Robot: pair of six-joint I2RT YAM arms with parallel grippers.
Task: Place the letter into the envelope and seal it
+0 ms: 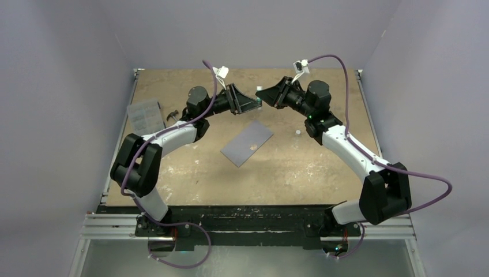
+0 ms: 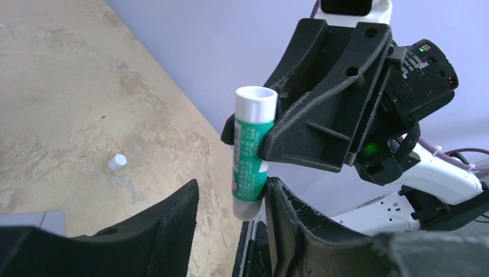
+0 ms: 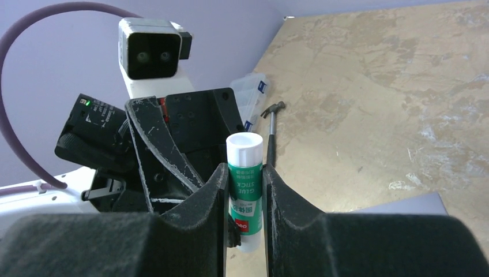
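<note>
The grey-blue envelope (image 1: 248, 143) lies flat in the middle of the table, its corner also showing in the right wrist view (image 3: 403, 205). The peach-tan letter shows in no view. Both grippers meet above the far middle of the table. My right gripper (image 3: 244, 173) is shut on a green and white glue stick (image 3: 244, 184), held upright. My left gripper (image 2: 230, 190) is open around the stick's lower end (image 2: 252, 156), which touches its right finger (image 2: 288, 213). A small white cap (image 1: 298, 132) lies on the table, right of the envelope.
A clear ribbed plastic box (image 1: 145, 115) sits at the far left edge, with a small hammer (image 1: 172, 115) beside it; both also show in the right wrist view, box (image 3: 251, 98) and hammer (image 3: 271, 133). Purple walls enclose the table.
</note>
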